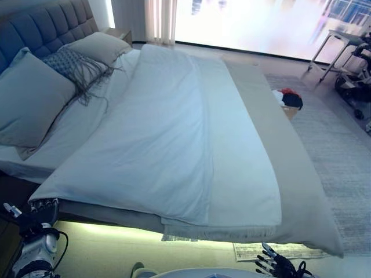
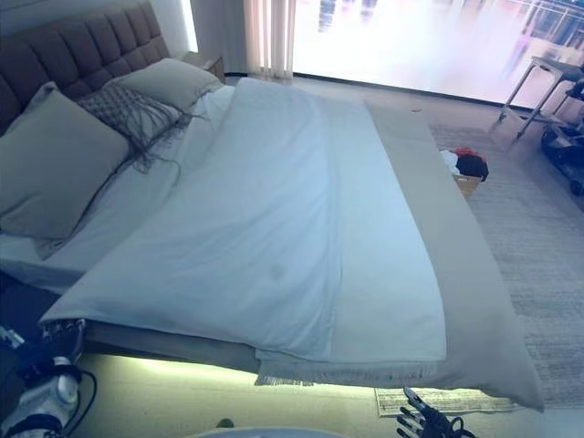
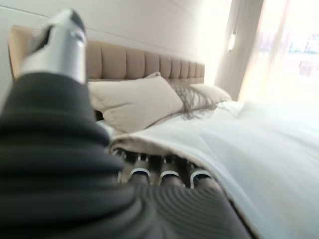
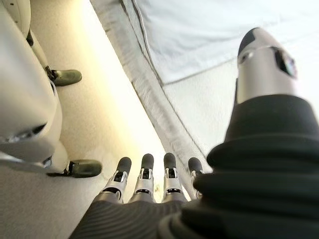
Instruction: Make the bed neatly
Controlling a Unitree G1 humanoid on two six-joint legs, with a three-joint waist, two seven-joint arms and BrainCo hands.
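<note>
The bed has a white duvet [image 1: 174, 133] spread over most of it, folded back across the bed's width, with a beige fringed blanket [image 1: 293, 174] showing beneath. Two plain pillows [image 1: 29, 98] and a patterned fringed cushion [image 1: 72, 63] lie by the padded headboard [image 1: 40, 26]. My left hand [image 1: 43, 207] is at the duvet's near corner; in the left wrist view its fingers [image 3: 164, 174] go under the duvet's edge [image 3: 164, 149], their tips hidden. My right hand [image 1: 277, 265] hangs low beside the bed, its fingers [image 4: 144, 172] straight and empty over the floor.
A basket of clothes [image 1: 288, 99] stands on a grey rug [image 1: 342, 150] beyond the bed. A small mat [image 1: 278, 250] lies on the floor under the blanket's hanging edge. Table legs [image 1: 339, 43] and wheeled gear stand at the far right.
</note>
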